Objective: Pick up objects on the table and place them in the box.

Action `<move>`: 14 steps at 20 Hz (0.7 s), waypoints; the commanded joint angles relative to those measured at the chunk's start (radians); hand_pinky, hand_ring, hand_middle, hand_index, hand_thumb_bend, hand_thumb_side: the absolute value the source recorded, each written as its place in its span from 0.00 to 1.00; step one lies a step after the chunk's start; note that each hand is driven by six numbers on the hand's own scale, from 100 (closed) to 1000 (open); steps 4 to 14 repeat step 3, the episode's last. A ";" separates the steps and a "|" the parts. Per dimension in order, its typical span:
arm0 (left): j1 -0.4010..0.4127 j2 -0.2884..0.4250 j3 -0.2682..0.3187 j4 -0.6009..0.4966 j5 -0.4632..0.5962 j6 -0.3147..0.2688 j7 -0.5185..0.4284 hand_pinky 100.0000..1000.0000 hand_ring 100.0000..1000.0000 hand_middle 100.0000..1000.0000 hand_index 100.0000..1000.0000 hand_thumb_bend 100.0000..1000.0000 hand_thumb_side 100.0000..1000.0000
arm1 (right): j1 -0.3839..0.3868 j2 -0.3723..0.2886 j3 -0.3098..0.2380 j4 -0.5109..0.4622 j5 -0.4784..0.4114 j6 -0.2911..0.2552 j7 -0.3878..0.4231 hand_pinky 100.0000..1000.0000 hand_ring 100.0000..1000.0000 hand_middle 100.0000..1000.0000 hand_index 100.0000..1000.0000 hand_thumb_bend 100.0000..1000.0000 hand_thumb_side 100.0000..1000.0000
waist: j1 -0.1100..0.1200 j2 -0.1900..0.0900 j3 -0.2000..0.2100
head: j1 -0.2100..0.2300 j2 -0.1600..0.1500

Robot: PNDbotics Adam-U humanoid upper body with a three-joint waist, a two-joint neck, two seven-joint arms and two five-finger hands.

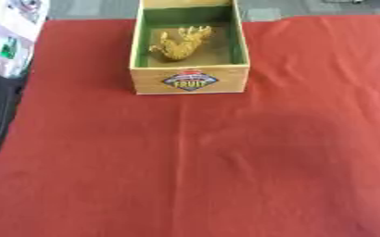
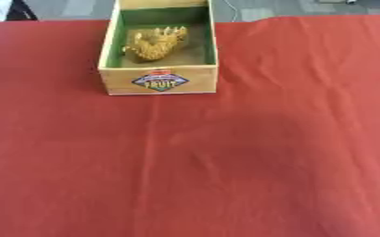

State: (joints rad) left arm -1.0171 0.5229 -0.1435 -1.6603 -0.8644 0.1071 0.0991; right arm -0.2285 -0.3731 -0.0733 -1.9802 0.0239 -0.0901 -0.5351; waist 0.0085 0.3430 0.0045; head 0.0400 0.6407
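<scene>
1. We see a wooden box (image 1: 189,81) with a green lining and a fruit label on its front wall, standing at the far middle of the counter (image 1: 225,176), which is covered by a red cloth.
2. Inside the box, toward its left side, lies a yellow-gold toy (image 1: 180,44), lumpy with small spikes or legs along its top; we cannot make out exactly what it is.
3. Nearer than the box, the red cloth shows only creases and a faint shadow; we see no other object waiting to be picked up.
4. Part of our left hand shows at the left edge of the left eye view, but we cannot say whether the fingers are apart, together or clamped on anything.
5. We judge that the toy looks light and fairly stiff, like moulded plastic or rubber, with a bumpy surface that should not slip much.
6. If it had to be taken up, we would hold it across its thick middle body rather than by the thin projections, which could bend or slide out.
7. With the toy already in the box, we judge the task done or nearly done.
</scene>
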 commanded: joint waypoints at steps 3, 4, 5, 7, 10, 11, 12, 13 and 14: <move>0.078 0.051 0.026 -0.208 0.224 0.085 0.135 0.52 0.55 0.59 0.82 0.00 0.57 | -0.014 -0.017 -0.010 -0.020 -0.008 -0.006 -0.006 0.80 0.44 0.45 0.68 0.00 0.65 | -0.019 -0.038 0.012 | -0.003 0.018; 0.078 0.051 0.026 -0.208 0.224 0.085 0.135 0.52 0.55 0.59 0.82 0.00 0.57 | -0.014 -0.017 -0.010 -0.020 -0.008 -0.006 -0.006 0.80 0.44 0.45 0.68 0.00 0.65 | -0.019 -0.038 0.012 | -0.003 0.018; 0.078 0.051 0.026 -0.208 0.224 0.085 0.135 0.52 0.55 0.59 0.82 0.00 0.57 | -0.014 -0.017 -0.010 -0.020 -0.008 -0.006 -0.006 0.80 0.44 0.45 0.68 0.00 0.65 | -0.019 -0.038 0.012 | -0.003 0.018; 0.078 0.051 0.026 -0.208 0.224 0.085 0.135 0.52 0.55 0.59 0.82 0.00 0.57 | -0.014 -0.017 -0.010 -0.020 -0.008 -0.006 -0.006 0.80 0.44 0.45 0.68 0.00 0.65 | -0.019 -0.038 0.012 | -0.003 0.018; 0.078 0.051 0.026 -0.208 0.224 0.085 0.135 0.52 0.55 0.59 0.82 0.00 0.57 | -0.014 -0.017 -0.010 -0.020 -0.008 -0.006 -0.006 0.80 0.44 0.45 0.68 0.00 0.65 | -0.019 -0.038 0.012 | -0.003 0.018; 0.078 0.051 0.026 -0.208 0.224 0.085 0.135 0.52 0.55 0.59 0.82 0.00 0.57 | -0.014 -0.017 -0.010 -0.020 -0.008 -0.006 -0.006 0.80 0.44 0.45 0.68 0.00 0.65 | -0.019 -0.038 0.012 | -0.003 0.018; 0.078 0.051 0.026 -0.208 0.224 0.085 0.135 0.52 0.55 0.59 0.82 0.00 0.57 | -0.014 -0.017 -0.010 -0.020 -0.008 -0.006 -0.006 0.80 0.44 0.45 0.68 0.00 0.65 | -0.019 -0.038 0.012 | -0.003 0.018; 0.078 0.051 0.026 -0.208 0.224 0.085 0.135 0.52 0.55 0.59 0.82 0.00 0.57 | -0.014 -0.017 -0.010 -0.020 -0.008 -0.006 -0.006 0.80 0.44 0.45 0.68 0.00 0.65 | -0.019 -0.038 0.012 | -0.003 0.018; 0.078 0.051 0.026 -0.208 0.224 0.085 0.135 0.52 0.55 0.59 0.82 0.00 0.57 | -0.014 -0.017 -0.010 -0.020 -0.008 -0.006 -0.006 0.80 0.44 0.45 0.68 0.00 0.65 | -0.019 -0.038 0.012 | -0.003 0.018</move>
